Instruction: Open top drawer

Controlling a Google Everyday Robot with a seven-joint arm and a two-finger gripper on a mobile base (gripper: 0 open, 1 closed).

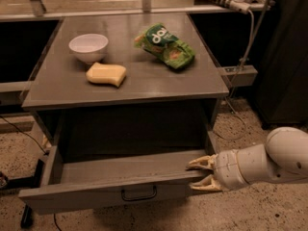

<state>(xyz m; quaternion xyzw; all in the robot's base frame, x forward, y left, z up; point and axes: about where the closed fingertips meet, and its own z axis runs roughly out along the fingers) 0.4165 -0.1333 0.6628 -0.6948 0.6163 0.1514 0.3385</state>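
The top drawer (110, 194) of the grey metal cabinet stands pulled well out toward me, its shallow grey tray showing and its small black bar handle (139, 194) centred on the front. My gripper (196, 173) is at the drawer's right end, at the front edge. One cream finger lies above the front panel's top edge and one below it, apart. The white arm reaches in from the right.
On the cabinet top (202, 81) sit a white bowl (88, 47), a yellow sponge (106, 74) and a green chip bag (165, 46). A cable and power strip (226, 1) run at the back right. The floor is speckled.
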